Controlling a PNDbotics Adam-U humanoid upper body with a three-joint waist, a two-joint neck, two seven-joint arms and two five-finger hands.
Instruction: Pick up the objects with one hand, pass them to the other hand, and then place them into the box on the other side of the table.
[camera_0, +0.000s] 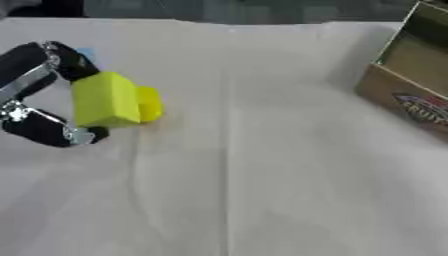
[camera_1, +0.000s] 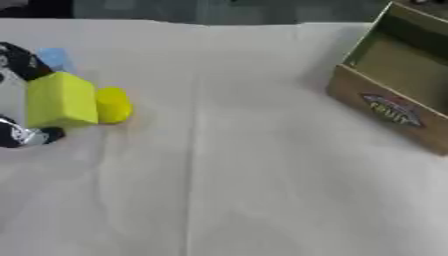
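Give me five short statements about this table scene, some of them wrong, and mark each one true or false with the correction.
1. The left hand has its fingers curled round the lime-green block. True.
2. A yellow object sits against the block's right side. True.
3. The cardboard box stands at the left edge of the table. False: it stands at the right edge, far from the block.
4. The right hand is reaching toward the block. False: no right hand shows in either view.
5. The block already lies inside the box. False: it is in the left hand, over the white tablecloth.
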